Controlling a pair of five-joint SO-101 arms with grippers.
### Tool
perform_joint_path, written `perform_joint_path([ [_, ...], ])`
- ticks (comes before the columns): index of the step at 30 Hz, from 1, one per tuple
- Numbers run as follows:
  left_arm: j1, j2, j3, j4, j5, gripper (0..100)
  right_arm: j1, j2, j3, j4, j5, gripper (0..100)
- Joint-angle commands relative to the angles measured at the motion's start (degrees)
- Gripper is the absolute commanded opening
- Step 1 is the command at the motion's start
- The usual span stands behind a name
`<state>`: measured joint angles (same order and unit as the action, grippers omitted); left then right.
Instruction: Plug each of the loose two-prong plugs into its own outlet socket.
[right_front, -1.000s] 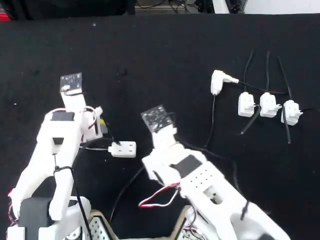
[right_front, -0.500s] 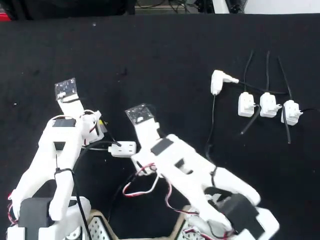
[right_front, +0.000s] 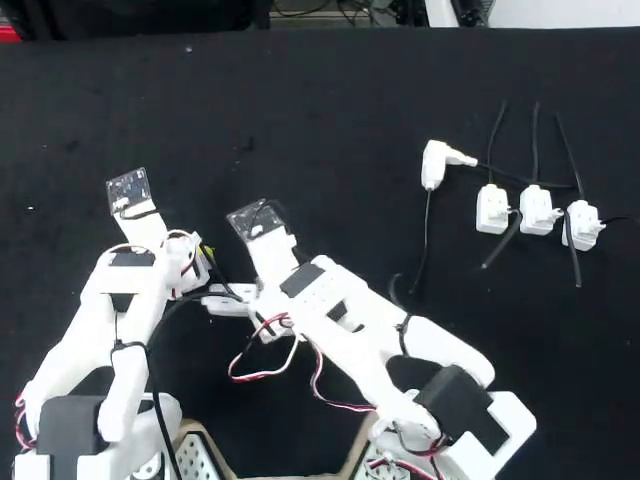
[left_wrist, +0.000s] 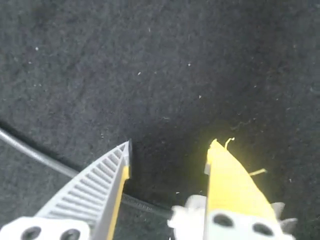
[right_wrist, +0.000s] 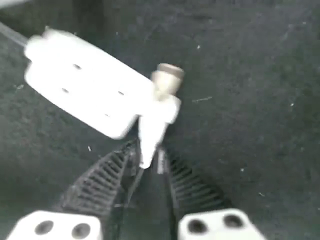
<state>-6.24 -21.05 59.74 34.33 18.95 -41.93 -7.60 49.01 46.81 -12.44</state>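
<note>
My right gripper (right_wrist: 147, 167) is shut on a small white two-prong plug (right_wrist: 152, 120) with a brass prong tip (right_wrist: 170, 71). The plug's tip lies close beside one end of a white outlet socket (right_wrist: 82, 92) on the black mat. From above, this socket (right_front: 222, 303) is partly hidden under the right arm (right_front: 320, 300). My left gripper (left_wrist: 170, 150) is open over the mat just left of that socket, with a black cable and part of a white plug between its yellow-lined fingers (left_wrist: 227, 180). Another loose white plug (right_front: 435, 160) lies far to the right.
Three white plugs sit in sockets (right_front: 535, 210) in a row at the right, black cables running up from them. A black cable (right_front: 425, 240) trails down from the loose plug. A thin cable (left_wrist: 35, 155) crosses the mat near my left gripper.
The right arm has swung left across the table, bringing its gripper from the middle to the socket beside the left arm. The left arm has shifted slightly.
</note>
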Motion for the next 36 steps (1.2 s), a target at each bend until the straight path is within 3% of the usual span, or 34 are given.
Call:
perform_joint_path([
  [1, -0.84, -2.11, -0.31, -0.7, 0.09, 25, 9.05, -0.04, -3.65, 5.36, 8.7, 1.1],
  [5, -0.84, -2.11, -0.31, -0.7, 0.09, 25, 19.52, -0.04, -7.96, 11.25, 22.51, 1.1],
  [8, -0.84, -2.11, -0.31, -0.7, 0.09, 25, 25.23, -0.04, -13.67, 15.03, 37.36, 1.1],
  [12, -0.84, -2.11, -0.31, -0.7, 0.09, 25, 29.1, -0.04, -18.33, 18.46, 60.4, 1.1],
  [15, -0.84, -2.11, -0.31, -0.7, 0.09, 25, 29.1, 0.57, -17.19, 19.43, 69.1, 1.1],
  [19, -0.84, -2.11, -0.31, -0.7, 0.09, 25, 26.46, 0.57, -11.21, 13.45, 65.85, 1.9],
  [25, -0.84, -2.11, -0.31, -0.7, 0.09, 25, 26.37, 0.04, -5.05, 7.74, 55.47, 17.8],
  [29, -0.84, -2.11, -0.31, -0.7, 0.09, 25, 25.67, 0.22, -6.29, 6.07, 49.58, 16.2],
  [36, -0.84, -2.11, -0.31, -0.7, 0.09, 25, 21.71, 0.57, -6.02, 4.31, 48.62, 16.2],
])
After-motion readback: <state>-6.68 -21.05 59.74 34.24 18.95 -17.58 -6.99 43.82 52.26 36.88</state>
